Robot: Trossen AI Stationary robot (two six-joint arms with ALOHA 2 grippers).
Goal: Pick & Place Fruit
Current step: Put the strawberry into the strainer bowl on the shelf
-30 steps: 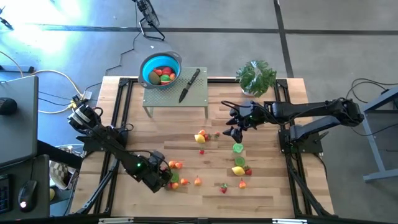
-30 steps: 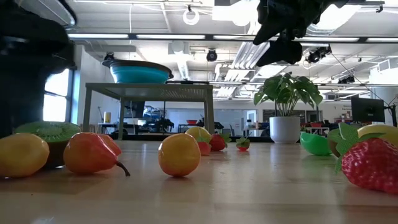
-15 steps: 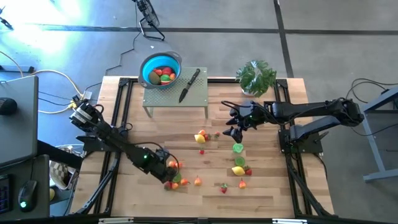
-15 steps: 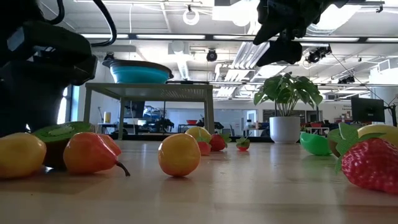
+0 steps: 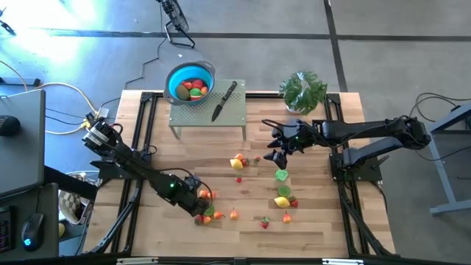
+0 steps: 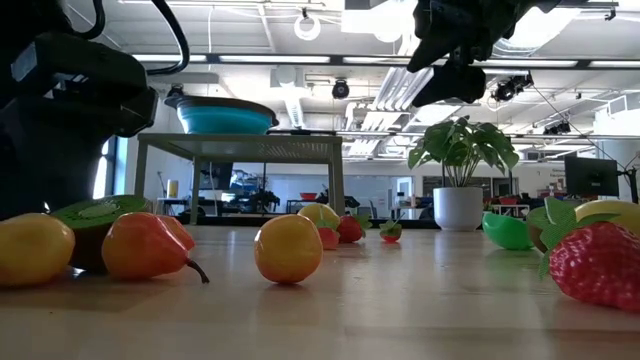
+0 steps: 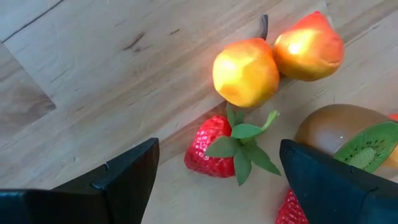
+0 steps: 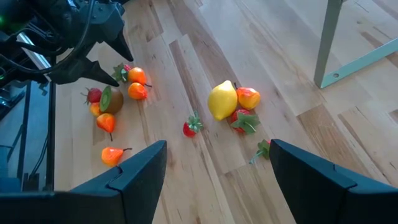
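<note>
Small toy fruit lies loose on the wooden table. One cluster (image 5: 210, 207) sits near the near edge: a strawberry (image 7: 211, 154), two orange-yellow pieces (image 7: 246, 71), and a kiwi half (image 7: 351, 142). More pieces lie mid-table around a lemon (image 8: 222, 99) and a green piece (image 5: 282, 175). My left gripper (image 7: 219, 146) is open and hovers over the cluster, a finger on either side of the strawberry without touching it. My right gripper (image 5: 274, 151) is open and held high above mid-table. The blue bowl (image 5: 171, 77) holds several fruits.
The blue bowl stands on a grey raised stand (image 5: 208, 112) at the far side, with a black-handled knife (image 5: 224, 101) beside it. A potted plant (image 5: 302, 91) stands at the far right. Bare wood shows left of the cluster and along the near edge.
My left gripper has moved a little toward the table's right and far side, over the fruit cluster. The kiwi half now sits tipped. The gripper has held still for the last half second.
</note>
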